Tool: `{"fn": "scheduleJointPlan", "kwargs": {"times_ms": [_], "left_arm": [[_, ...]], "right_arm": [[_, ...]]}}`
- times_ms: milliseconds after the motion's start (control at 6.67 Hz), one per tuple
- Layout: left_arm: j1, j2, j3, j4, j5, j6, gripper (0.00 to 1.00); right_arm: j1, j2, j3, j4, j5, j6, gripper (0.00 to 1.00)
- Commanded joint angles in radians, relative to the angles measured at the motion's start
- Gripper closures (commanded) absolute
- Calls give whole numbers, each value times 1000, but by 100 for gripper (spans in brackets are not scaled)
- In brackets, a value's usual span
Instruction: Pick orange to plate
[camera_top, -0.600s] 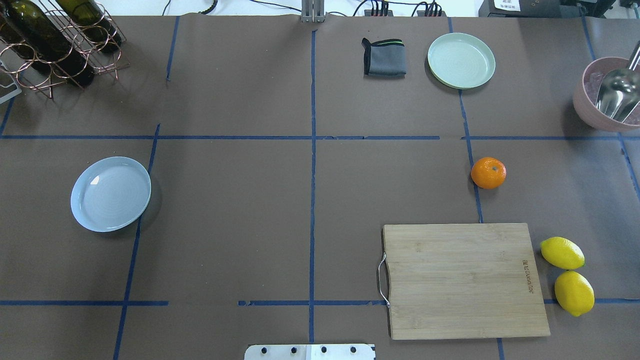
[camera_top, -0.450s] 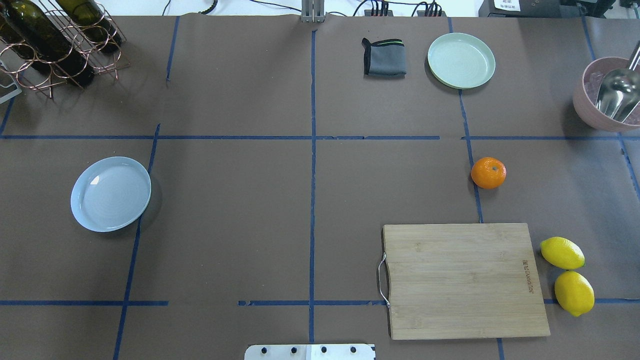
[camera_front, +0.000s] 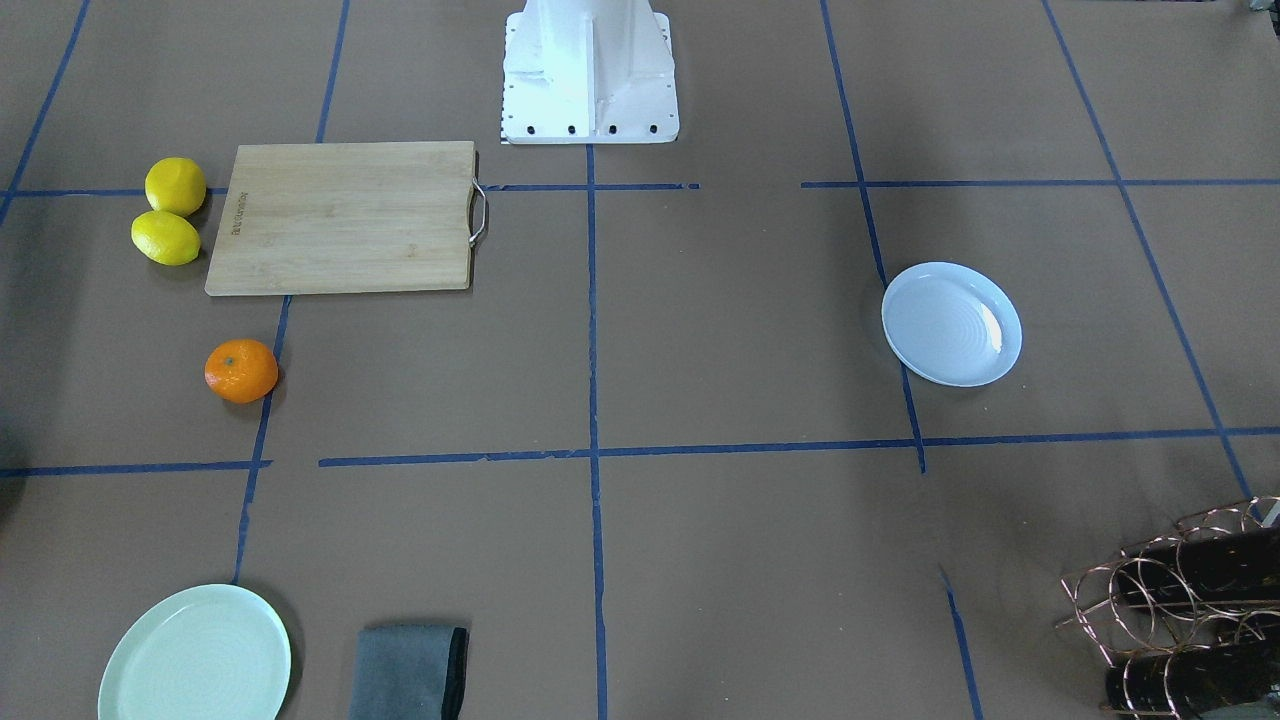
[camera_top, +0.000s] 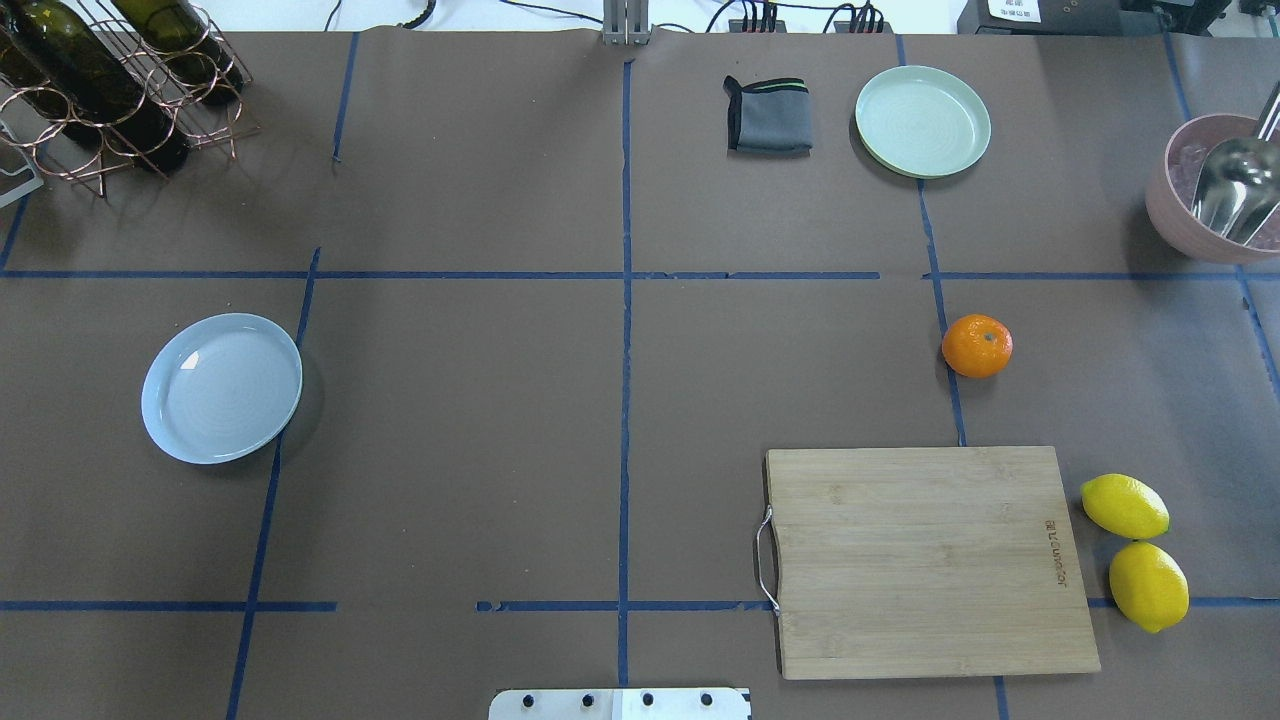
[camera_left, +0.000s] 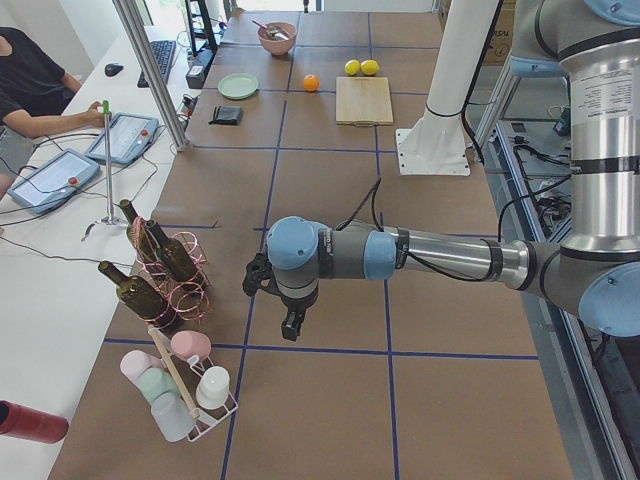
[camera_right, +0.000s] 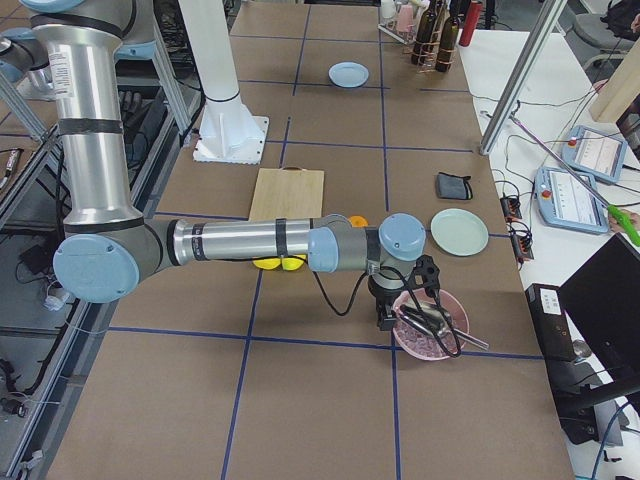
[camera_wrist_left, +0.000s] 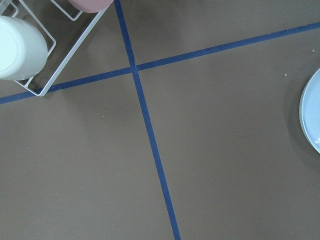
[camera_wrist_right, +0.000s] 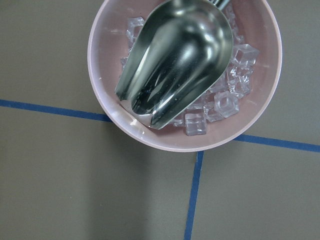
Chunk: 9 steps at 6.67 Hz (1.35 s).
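The orange (camera_top: 977, 346) lies on the brown table right of centre, just beyond the cutting board; it also shows in the front-facing view (camera_front: 241, 371). The pale bluish-white plate (camera_top: 221, 388) sits far off on the left side with nothing on it, and its rim (camera_wrist_left: 312, 115) edges into the left wrist view. Neither gripper appears in the overhead view. My left gripper (camera_left: 290, 325) hangs over the table's left end near the wine rack. Over the pink bowl at the right end hovers my right gripper (camera_right: 383, 320). I cannot tell whether either is open or shut.
A bamboo cutting board (camera_top: 930, 560) lies near the robot's base, with two lemons (camera_top: 1135, 550) beside it. A mint-green plate (camera_top: 922, 121) and a grey cloth (camera_top: 768, 115) sit at the far edge. A pink bowl (camera_wrist_right: 115, 115) holds ice and a metal scoop. Wine rack (camera_top: 110, 90) far left.
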Motion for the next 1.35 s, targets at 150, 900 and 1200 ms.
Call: {"fn": "scheduleJointPlan", "kwargs": {"times_ms": [150,900,1200], "left_arm": [[19,15,25,-95,-84,-6,0],[487,-11,102,-677,76,-894,2],[590,-86,169,-696,76,-991,8]], "right_arm": [[0,-17,6,3,11,7,0],[-22,-97,7,188,109,11,0],[-22,-97,1,187,114,16,0]]}}
